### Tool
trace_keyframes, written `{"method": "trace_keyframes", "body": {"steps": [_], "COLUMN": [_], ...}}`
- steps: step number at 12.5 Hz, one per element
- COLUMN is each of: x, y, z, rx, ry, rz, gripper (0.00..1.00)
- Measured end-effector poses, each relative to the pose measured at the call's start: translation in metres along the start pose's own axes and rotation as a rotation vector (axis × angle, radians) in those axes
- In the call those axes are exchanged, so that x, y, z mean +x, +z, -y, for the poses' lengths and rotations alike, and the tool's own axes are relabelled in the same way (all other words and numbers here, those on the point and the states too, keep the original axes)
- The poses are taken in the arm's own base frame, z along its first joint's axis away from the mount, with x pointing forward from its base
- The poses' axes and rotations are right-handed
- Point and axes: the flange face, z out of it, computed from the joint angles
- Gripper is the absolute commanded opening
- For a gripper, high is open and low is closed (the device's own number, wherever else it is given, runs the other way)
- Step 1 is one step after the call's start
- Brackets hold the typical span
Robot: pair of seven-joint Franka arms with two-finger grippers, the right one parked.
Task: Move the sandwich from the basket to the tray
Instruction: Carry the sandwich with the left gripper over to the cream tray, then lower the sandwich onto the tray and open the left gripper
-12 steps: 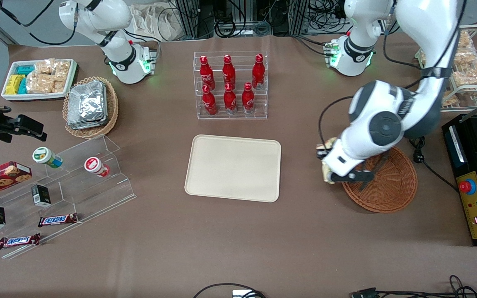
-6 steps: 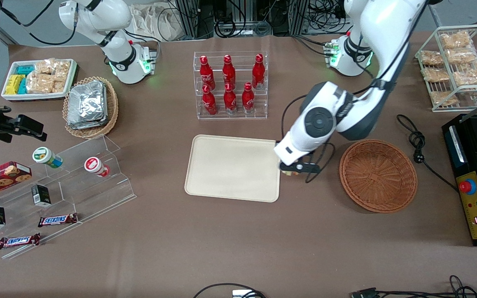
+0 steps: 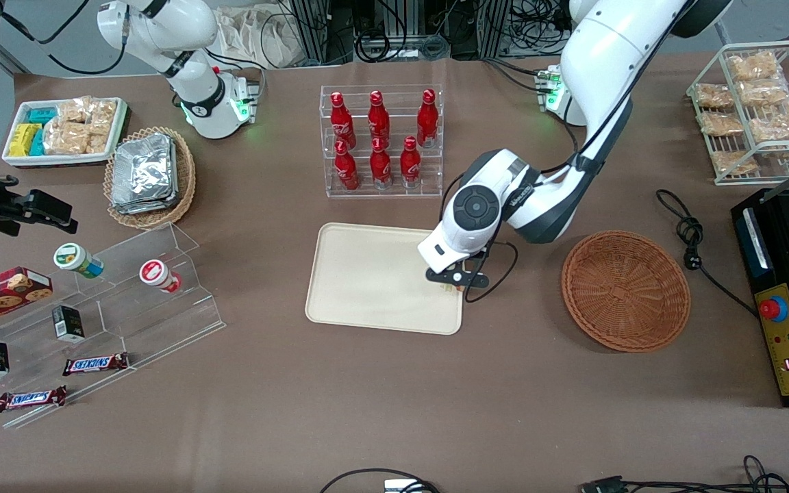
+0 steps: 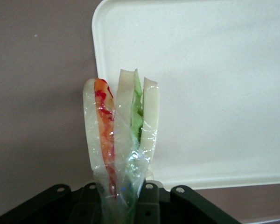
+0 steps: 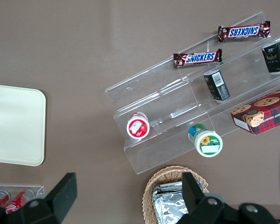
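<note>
The left arm's black two-finger gripper (image 3: pixel 455 279) clamps a clear-wrapped triangular white-bread sandwich (image 4: pixel 121 135) above the smooth cream plastic tray (image 3: pixel 367 274), near its edge beside the reddish-brown woven wicker basket (image 3: pixel 626 291); red bottles (image 3: pixel 381 140) stand nearby.

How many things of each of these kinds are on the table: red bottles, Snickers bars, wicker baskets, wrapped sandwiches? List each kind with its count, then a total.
Red bottles: 6
Snickers bars: 2
Wicker baskets: 2
Wrapped sandwiches: 1, held in the end effector over the tray's edge
Total: 11
</note>
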Motion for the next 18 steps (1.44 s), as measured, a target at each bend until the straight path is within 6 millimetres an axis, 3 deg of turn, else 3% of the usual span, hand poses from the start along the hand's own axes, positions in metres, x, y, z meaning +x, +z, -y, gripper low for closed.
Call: {"method": "trace_keyframes", "body": {"steps": [6, 7, 8, 9, 15, 16, 18], "x": [0.016, 0.016, 0.016, 0.017, 0.02, 0.023, 0.034], "y": [0.017, 0.019, 0.022, 0.024, 0.028, 0.024, 0.004], "z": [-0.01, -0.01, -0.01, -0.01, -0.006, -0.005, -0.002], "rx": [0.0, 0.001, 0.002, 0.003, 0.02, 0.017, 0.007], "ry": [0.018, 0.017, 0.017, 0.017, 0.024, 0.019, 0.006], "rz": [-0.003, 0.001, 0.005, 0.009, 0.0, -0.008, -0.036], "gripper": [0.14, 0.31, 0.82, 0.88, 0.91, 1.0, 1.0]}}
